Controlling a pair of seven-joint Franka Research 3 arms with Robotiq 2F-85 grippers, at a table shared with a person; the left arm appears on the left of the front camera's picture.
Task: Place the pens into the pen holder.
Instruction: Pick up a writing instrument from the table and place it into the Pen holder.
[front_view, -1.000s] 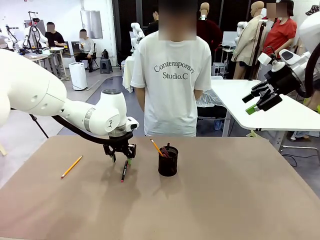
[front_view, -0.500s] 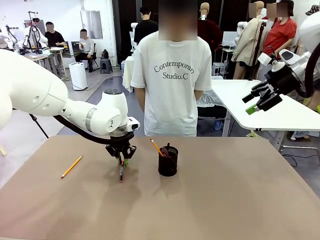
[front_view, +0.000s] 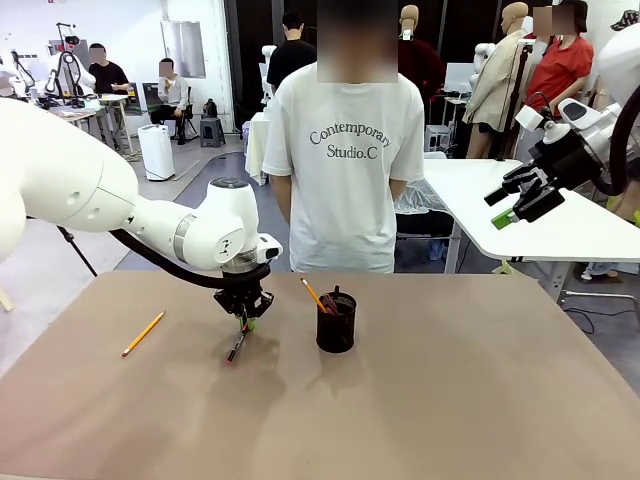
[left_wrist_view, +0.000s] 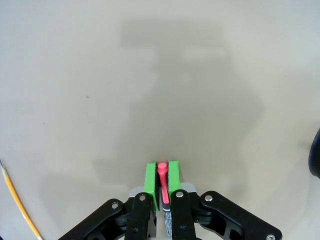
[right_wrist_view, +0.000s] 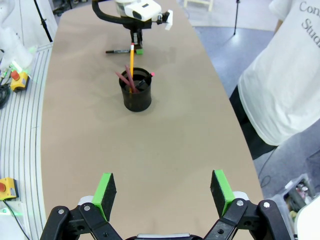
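Note:
My left gripper (front_view: 243, 318) hangs low over the table, left of the pen holder, shut on a black pen with red ends (front_view: 236, 345). The pen slants down from the pads to the tabletop. In the left wrist view the green pads (left_wrist_view: 150, 178) pinch the pen's red end (left_wrist_view: 162, 172). The black mesh pen holder (front_view: 336, 322) stands mid-table with a yellow pencil (right_wrist_view: 132, 62) and a brownish-red pencil (right_wrist_view: 124, 80) leaning in it. Another yellow pencil (front_view: 143, 333) lies on the table to the left. My right gripper (front_view: 520, 200) hangs open, high at the right, with nothing between its pads (right_wrist_view: 105, 190).
A person in a white T-shirt (front_view: 345, 150) stands at the far edge of the brown table (front_view: 450, 400), behind the holder. A white table (front_view: 560, 225) stands at the back right, under my right gripper.
The left gripper's jaws closed on the black pen that lay under them. The pen's free end swung slightly to the left. The right arm has not moved.

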